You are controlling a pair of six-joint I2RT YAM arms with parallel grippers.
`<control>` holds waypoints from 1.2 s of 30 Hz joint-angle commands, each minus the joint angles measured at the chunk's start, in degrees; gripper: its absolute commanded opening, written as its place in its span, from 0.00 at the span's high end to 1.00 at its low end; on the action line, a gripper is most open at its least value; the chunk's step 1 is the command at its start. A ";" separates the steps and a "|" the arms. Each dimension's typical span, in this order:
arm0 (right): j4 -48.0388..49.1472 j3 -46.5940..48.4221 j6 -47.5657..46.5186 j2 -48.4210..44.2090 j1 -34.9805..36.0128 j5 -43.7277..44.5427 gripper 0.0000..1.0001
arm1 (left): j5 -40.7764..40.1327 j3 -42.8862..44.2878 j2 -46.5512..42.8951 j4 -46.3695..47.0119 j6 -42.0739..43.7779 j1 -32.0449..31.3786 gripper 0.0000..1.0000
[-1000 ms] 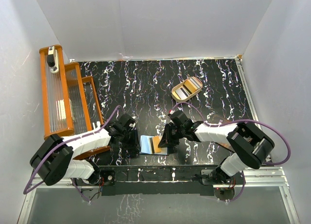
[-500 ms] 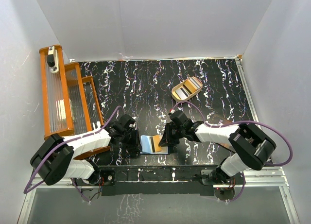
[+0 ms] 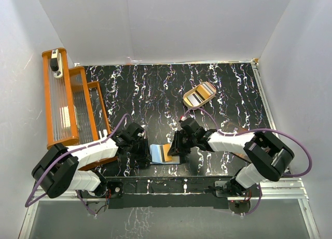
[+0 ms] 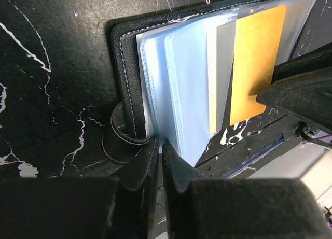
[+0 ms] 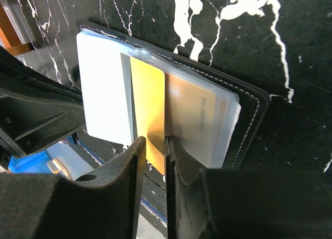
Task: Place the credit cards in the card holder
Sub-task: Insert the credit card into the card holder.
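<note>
**Gold card let go at the open card holder**

The right jaws, clamped a second ago, have just parted and now straddle the near end of the gold card. The card lies among the clear sleeves of the card holder, its near end poking out. I cannot tell how deep it sits in a sleeve. The holder lies open at the near edge of the bench, between the two arms. The left jaws stay clenched on its near edge, apparently steadying it. I judge this card nearly placed, needing perhaps a nudge. What look like more cards wait in the tan tray, well apart.
</note>
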 commanded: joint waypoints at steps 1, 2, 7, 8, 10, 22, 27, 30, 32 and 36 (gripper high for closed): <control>-1.67 1.48 -1.07 -0.14 1.04 4.00 0.77 | 0.87 -0.24 -0.86 -2.05 -0.11 -0.48 0.93; -2.00 1.63 -1.07 -0.53 1.00 4.28 0.77 | 0.90 -0.05 -0.77 -2.15 0.01 -0.48 0.93; -4.40 2.91 -1.25 -1.39 1.20 6.14 0.76 | 0.84 0.00 -0.42 -1.96 -0.01 -0.49 0.93; -4.54 2.92 -1.22 -1.49 1.28 6.43 0.77 | 0.92 0.06 -0.45 -1.91 0.01 -0.48 0.92; -4.54 3.35 -1.21 -1.32 1.54 6.50 0.79 | 0.94 0.26 -0.20 -2.03 0.32 -0.47 0.92; -10.07 9.42 -3.52 1.56 4.72 9.31 0.68 | 0.63 1.13 0.40 -2.76 0.69 -0.48 0.92; -14.53 11.35 -6.01 -0.51 4.73 12.18 0.62 | 0.50 0.67 -0.35 -2.70 0.50 -0.48 0.92; -13.92 11.53 -6.25 -0.67 4.69 11.53 0.60 | -0.07 1.23 -0.15 -3.31 1.03 -0.45 0.92; -13.33 11.62 -6.48 -0.10 4.73 10.78 0.57 | -0.29 1.35 -0.03 -3.30 1.10 -0.48 0.92; -11.14 11.36 -6.28 1.47 4.85 8.93 0.56 | 0.21 1.24 0.40 -2.37 0.82 -0.48 0.92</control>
